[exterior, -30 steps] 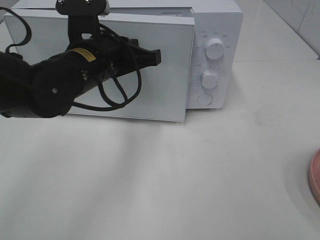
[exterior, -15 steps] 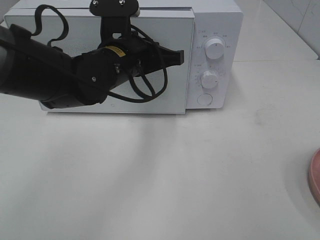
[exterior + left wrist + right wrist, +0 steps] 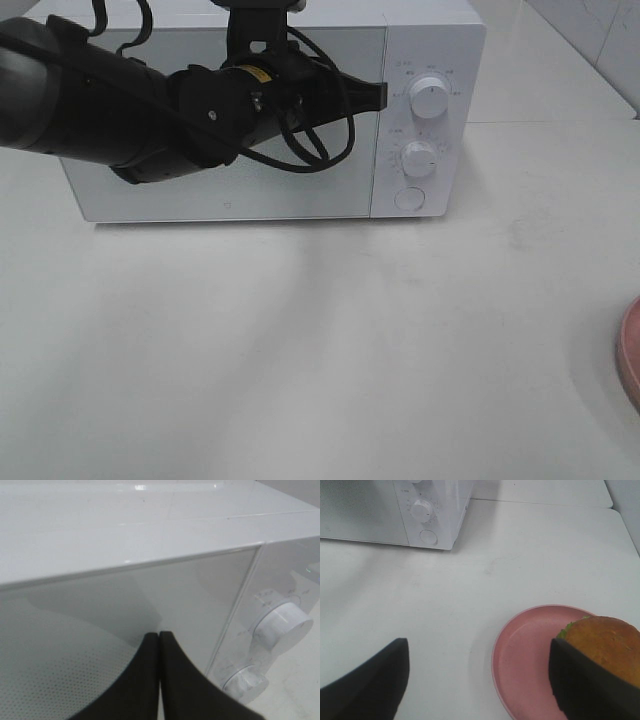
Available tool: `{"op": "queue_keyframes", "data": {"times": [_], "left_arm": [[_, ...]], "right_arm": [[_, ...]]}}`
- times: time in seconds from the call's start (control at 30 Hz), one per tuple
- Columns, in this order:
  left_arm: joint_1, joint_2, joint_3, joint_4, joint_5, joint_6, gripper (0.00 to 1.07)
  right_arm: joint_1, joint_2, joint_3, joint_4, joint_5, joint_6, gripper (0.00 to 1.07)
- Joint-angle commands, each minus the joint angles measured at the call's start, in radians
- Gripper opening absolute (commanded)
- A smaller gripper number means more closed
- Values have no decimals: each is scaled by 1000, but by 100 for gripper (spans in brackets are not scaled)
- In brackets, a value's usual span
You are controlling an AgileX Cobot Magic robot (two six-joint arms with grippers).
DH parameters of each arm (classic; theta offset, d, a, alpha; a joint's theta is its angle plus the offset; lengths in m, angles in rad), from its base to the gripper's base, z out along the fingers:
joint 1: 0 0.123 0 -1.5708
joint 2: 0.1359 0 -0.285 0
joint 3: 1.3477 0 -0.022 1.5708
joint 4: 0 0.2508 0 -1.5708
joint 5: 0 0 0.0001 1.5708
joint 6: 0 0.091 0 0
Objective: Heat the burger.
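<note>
Burger (image 3: 609,650) sat on pink plate (image 3: 525,655), well apart from microwave (image 3: 430,40); looked soft, light, squashable, so grip low at sides. Right gripper (image 3: 475,680) spread wide, empty; left gripper (image 3: 159,675) pressed together against microwave door (image 3: 300,190).

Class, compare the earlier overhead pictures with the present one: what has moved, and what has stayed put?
The microwave door swung from ajar to flush shut, pushed by the left gripper, jaws shut, which travelled right toward the dials. Unchanged: the microwave, both dials, and the pink plate at the table's right edge.
</note>
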State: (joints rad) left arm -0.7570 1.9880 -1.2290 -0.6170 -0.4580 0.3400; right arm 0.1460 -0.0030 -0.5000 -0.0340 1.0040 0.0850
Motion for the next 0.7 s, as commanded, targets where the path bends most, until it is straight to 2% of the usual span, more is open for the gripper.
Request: {"op": "queue_keyframes", "data": {"times": [0.03, 0.23, 0.3, 0.4, 0.47, 0.5, 0.53, 0.57, 0.6, 0.63, 0.67, 0.7], "left_arm": [[27, -19, -23, -36, 2, 14, 0], [0, -73, 6, -32, 151, 21, 0], [-25, -127, 58, -26, 221, 26, 0], [-28, -143, 74, -26, 241, 28, 0], [-33, -196, 122, -26, 362, 33, 0], [-33, -196, 122, -26, 362, 33, 0], [-33, -209, 132, -24, 403, 34, 11], [-33, -228, 145, -6, 475, 52, 33], [-33, -228, 145, -6, 475, 52, 33], [-33, -245, 156, 25, 528, 58, 65], [-33, -245, 156, 25, 528, 58, 65], [-33, -248, 159, 33, 551, 57, 84]], "right_arm": [[-6, -30, 2, 2, -7, -7, 75], [-6, -30, 2, 2, -7, -7, 75], [-6, -30, 2, 2, -7, -7, 75], [-6, -30, 2, 2, -7, -7, 75], [-6, -30, 2, 2, -7, -7, 75], [-6, -30, 2, 2, -7, -7, 75], [-6, -30, 2, 2, -7, -7, 75], [-6, -30, 2, 2, -7, -7, 75], [-6, -30, 2, 2, -7, -7, 75], [-6, -30, 2, 2, -7, -7, 75], [-6, -30, 2, 2, -7, -7, 75], [-6, -30, 2, 2, -7, -7, 75]]}}
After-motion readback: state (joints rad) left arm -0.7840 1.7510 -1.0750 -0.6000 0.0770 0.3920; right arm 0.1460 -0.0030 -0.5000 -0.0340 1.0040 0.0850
